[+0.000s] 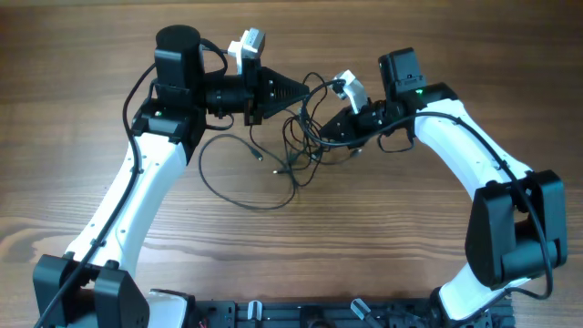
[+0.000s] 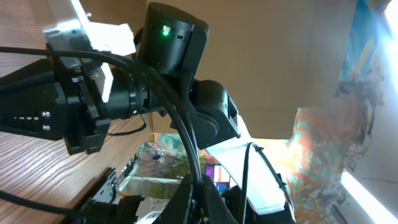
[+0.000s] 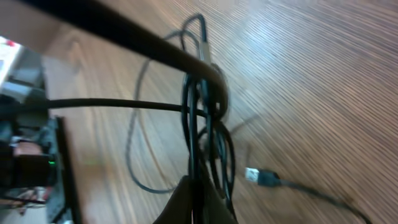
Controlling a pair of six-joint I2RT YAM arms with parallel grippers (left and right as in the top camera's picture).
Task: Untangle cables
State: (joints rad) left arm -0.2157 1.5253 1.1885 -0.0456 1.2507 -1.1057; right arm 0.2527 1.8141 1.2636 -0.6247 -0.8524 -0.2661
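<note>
1. The cables (image 1: 293, 146) hang bunched in a knot above the wooden table (image 1: 410, 246) between both arms, with one loose loop trailing toward the left arm.
2. The left gripper (image 1: 302, 91) is pressed together, with a strand seemingly pinched at its tip.
3. The right gripper (image 1: 322, 133) is clamped on strands of the knot.
4. If the grippers are drawn apart, the knot could be tightened, a strand lost, or the plug (image 3: 252, 175) snagged in a loop.
</note>
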